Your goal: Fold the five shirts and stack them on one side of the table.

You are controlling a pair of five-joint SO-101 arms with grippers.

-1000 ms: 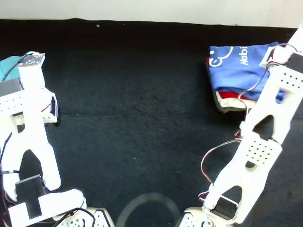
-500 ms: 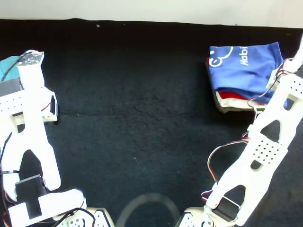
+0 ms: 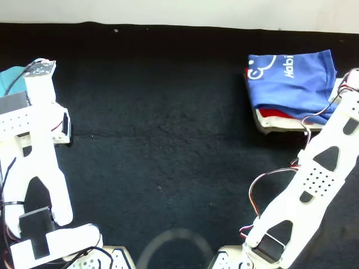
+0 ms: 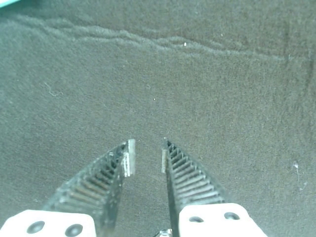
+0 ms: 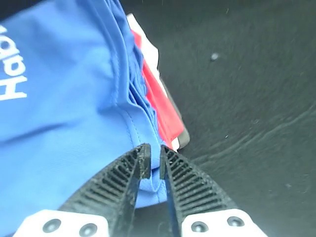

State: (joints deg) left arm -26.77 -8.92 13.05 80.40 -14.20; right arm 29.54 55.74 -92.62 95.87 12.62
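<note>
Black ridged fingers of the right gripper (image 5: 155, 162) are all but closed, with a thin slit between the tips and nothing held. They hang over the near corner of the blue shirt (image 5: 59, 98). That shirt carries white lettering (image 5: 12, 79) and a white outline drawing. It tops one folded pile at the far right of the table (image 3: 168, 112). Three layers can be counted there by colour: blue, a red shirt (image 5: 158, 106) and a white shirt (image 5: 148, 44); whether more lie beneath is unclear.

The left gripper (image 4: 146, 155) is a little open and empty, just above bare black felt. One teal shirt (image 3: 10, 78) lies at the far left edge, beside the left arm (image 3: 33, 145). The right arm (image 3: 314, 174) is white too, making two arms.
</note>
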